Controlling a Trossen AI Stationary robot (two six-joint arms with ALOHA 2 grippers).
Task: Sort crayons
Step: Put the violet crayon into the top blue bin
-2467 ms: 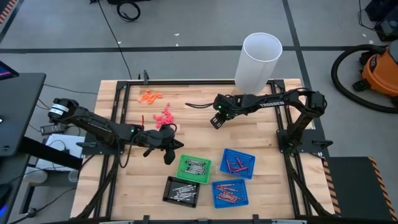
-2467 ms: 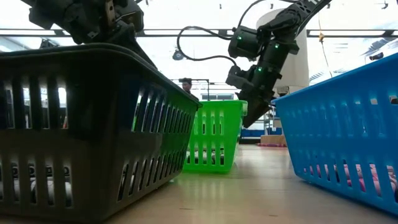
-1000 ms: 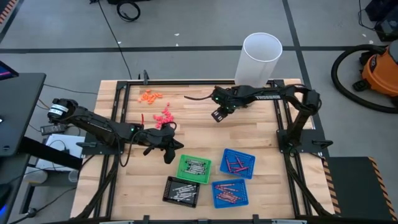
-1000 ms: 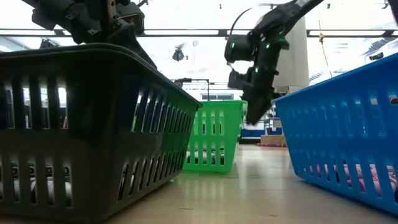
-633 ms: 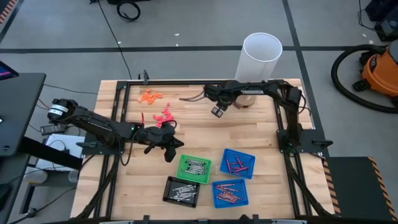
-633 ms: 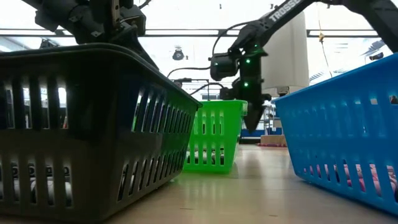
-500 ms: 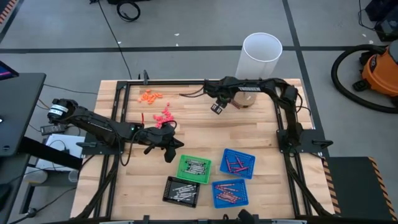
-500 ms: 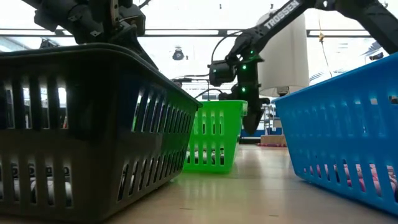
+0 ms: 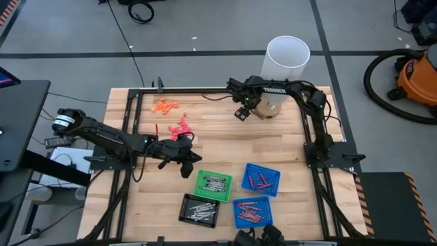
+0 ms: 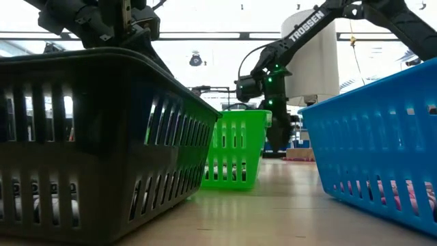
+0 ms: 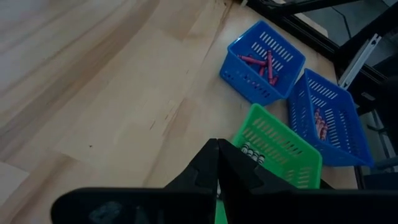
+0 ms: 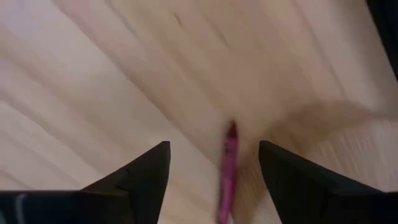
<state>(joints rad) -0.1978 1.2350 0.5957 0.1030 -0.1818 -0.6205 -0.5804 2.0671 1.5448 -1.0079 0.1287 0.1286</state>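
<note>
Most of the crayons (image 9: 212, 183) already lie in baskets at the lower middle of the high view: grey ones in the green basket (image 9: 214, 184) and the black basket (image 9: 199, 210), dark red ones in the two blue baskets (image 9: 261, 179) — so the sorting looks well along, though not finished; one dark red crayon (image 12: 227, 168) lies loose on the bare wood surface (image 9: 225, 143), seen in the right wrist view between the spread fingers (image 12: 140, 174) of the right pincer (image 9: 242, 113), which stands wide open over it near the upper middle of the high view and holds nothing; my guess is that this crayon is the next to go to a blue basket.

The left pincer (image 9: 186, 171) sits left of centre in the high view, just above the green basket, its fingers pressed together; I see nothing between them, though a thin stick there would be hard to spot.

At the upper left of the surface lie an orange cluster (image 9: 164, 105) and a pink cluster (image 9: 181, 128) of small bits — whether more crayons hide among them I cannot tell; the loose crayon does not show from above, the right arm covering that spot; the low view shows both arms and basket walls, and its far blue one is cut off at the frame's right edge.
</note>
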